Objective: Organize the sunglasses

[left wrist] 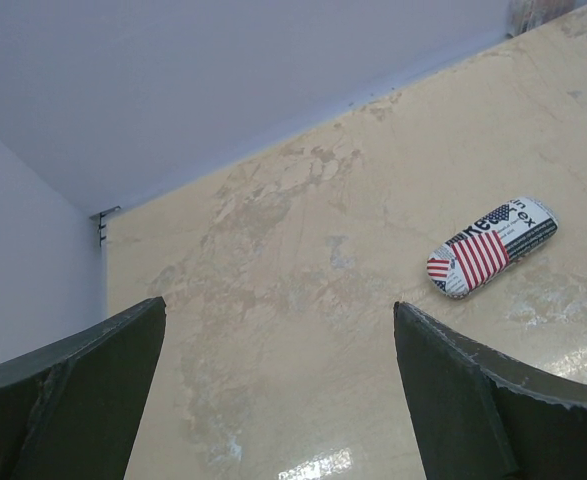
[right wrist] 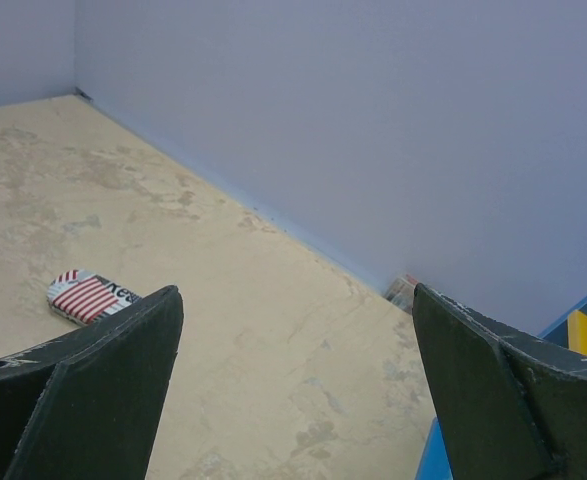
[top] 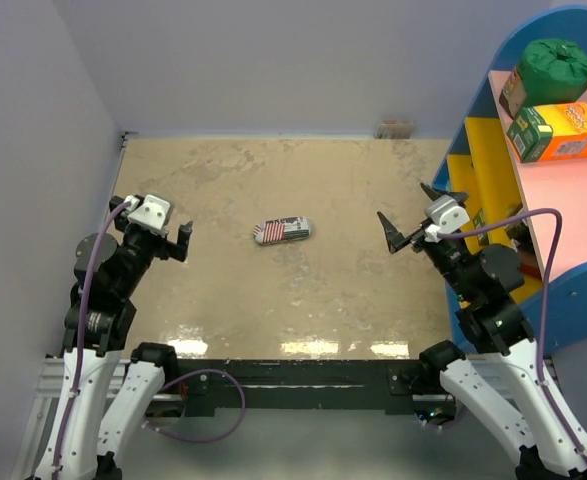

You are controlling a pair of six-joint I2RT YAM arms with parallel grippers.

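Observation:
The sunglasses are out of view in every frame. An oblong flag-print case (top: 282,230) lies closed near the middle of the beige table (top: 273,170). It also shows in the left wrist view (left wrist: 493,245) and the right wrist view (right wrist: 85,296). My left gripper (top: 158,222) hovers at the table's left side, open and empty (left wrist: 280,303), with the case ahead to its right. At the right side my right gripper (top: 405,203) is open too and holds nothing (right wrist: 298,290). The case sits to the left of its left finger.
A blue-sided shelf unit (top: 573,290) stands against the table's right edge. A green bag (top: 558,62) and an orange-and-green box (top: 558,135) rest on its pink top. A small object (top: 395,128) sits against the far wall (right wrist: 403,292). Grey walls close the left and back.

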